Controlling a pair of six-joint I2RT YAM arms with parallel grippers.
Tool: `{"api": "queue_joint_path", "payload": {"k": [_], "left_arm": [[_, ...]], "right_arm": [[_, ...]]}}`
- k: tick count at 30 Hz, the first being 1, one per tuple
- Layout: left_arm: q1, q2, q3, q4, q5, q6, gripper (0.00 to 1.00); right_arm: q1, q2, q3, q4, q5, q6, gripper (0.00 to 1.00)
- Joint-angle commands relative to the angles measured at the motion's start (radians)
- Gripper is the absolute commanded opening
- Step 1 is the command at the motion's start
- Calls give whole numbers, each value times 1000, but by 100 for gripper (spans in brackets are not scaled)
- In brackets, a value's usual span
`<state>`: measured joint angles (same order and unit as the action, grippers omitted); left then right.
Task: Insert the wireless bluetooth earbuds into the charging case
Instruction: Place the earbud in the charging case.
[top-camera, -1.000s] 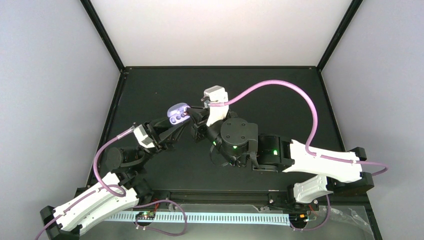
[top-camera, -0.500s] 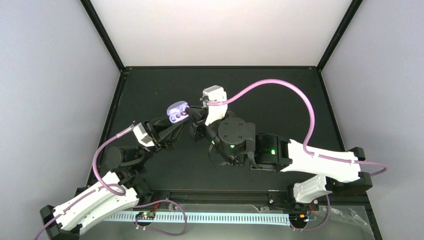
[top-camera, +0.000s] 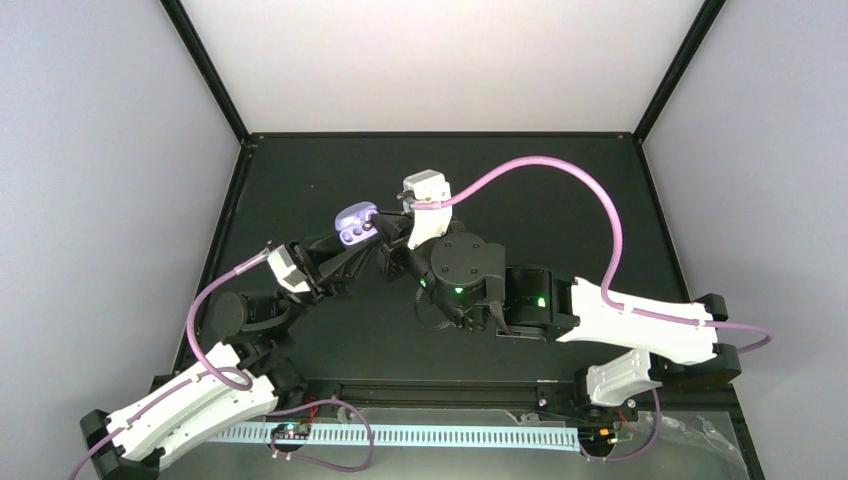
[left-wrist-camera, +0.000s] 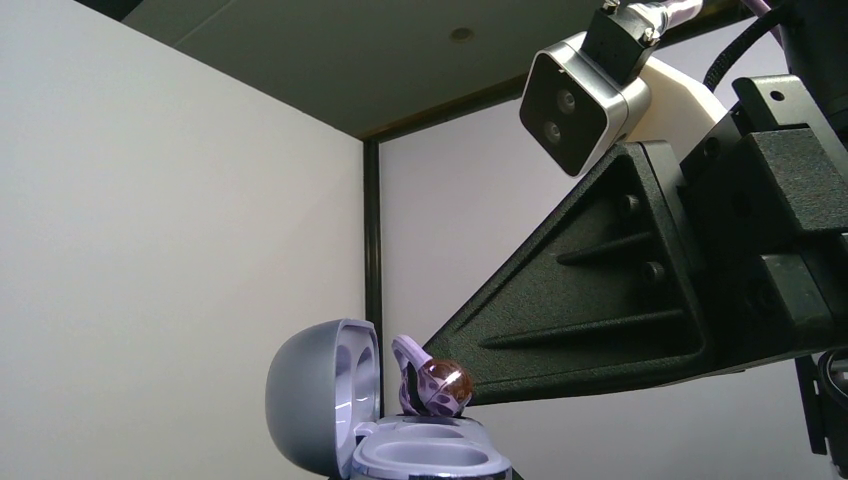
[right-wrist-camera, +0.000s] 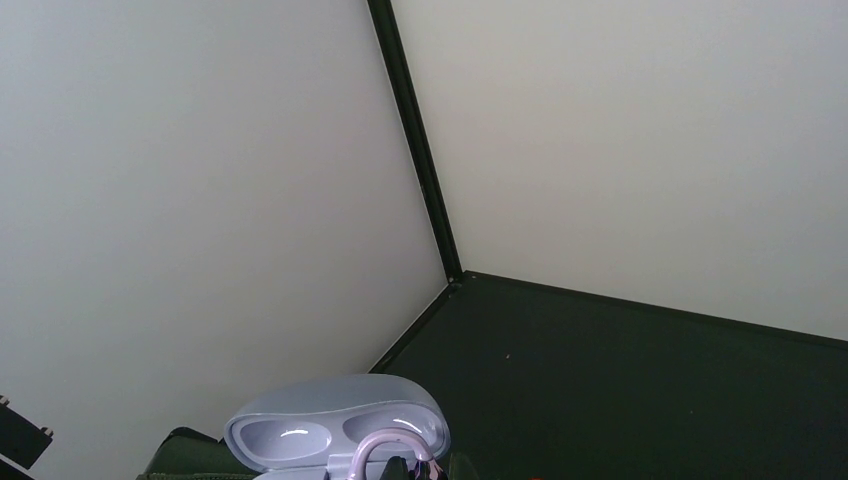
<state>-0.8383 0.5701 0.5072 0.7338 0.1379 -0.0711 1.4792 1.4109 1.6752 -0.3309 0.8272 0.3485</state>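
Observation:
The charging case (top-camera: 355, 221) is pale lavender, held up in the air with its lid (left-wrist-camera: 320, 400) swung open. My left gripper (top-camera: 347, 240) is shut on the case from below; its fingers are out of the left wrist view. My right gripper (top-camera: 384, 229) is shut on one purple earbud (left-wrist-camera: 438, 386) with a curved loop, right above the far well of the case base (left-wrist-camera: 430, 460). The near well looks empty. The right wrist view shows the open lid (right-wrist-camera: 335, 425) and the bud's loop (right-wrist-camera: 385, 455) at the bottom edge. The other earbud is not in view.
The black table (top-camera: 540, 220) is enclosed by white walls with black corner posts (top-camera: 205, 70). The right wrist camera (left-wrist-camera: 580, 95) and the right finger (left-wrist-camera: 600, 290) fill the right of the left wrist view. A purple cable (top-camera: 560, 170) arcs over the table.
My right gripper has drifted slightly left and closer to the left one, the case and the earbud staying close to each other. Nothing was let go.

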Motion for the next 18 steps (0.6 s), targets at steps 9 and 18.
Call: {"api": "queue_joint_path", "payload": {"k": [9,18], "left_arm": [[-3,10,56,47,-4,-12,2],[-2,12,51,44,-9,-10,2]], "right_arm": [[-4,23,27,-46,-32,14,13],[-4,14,26,-54,-29,7,19]]}}
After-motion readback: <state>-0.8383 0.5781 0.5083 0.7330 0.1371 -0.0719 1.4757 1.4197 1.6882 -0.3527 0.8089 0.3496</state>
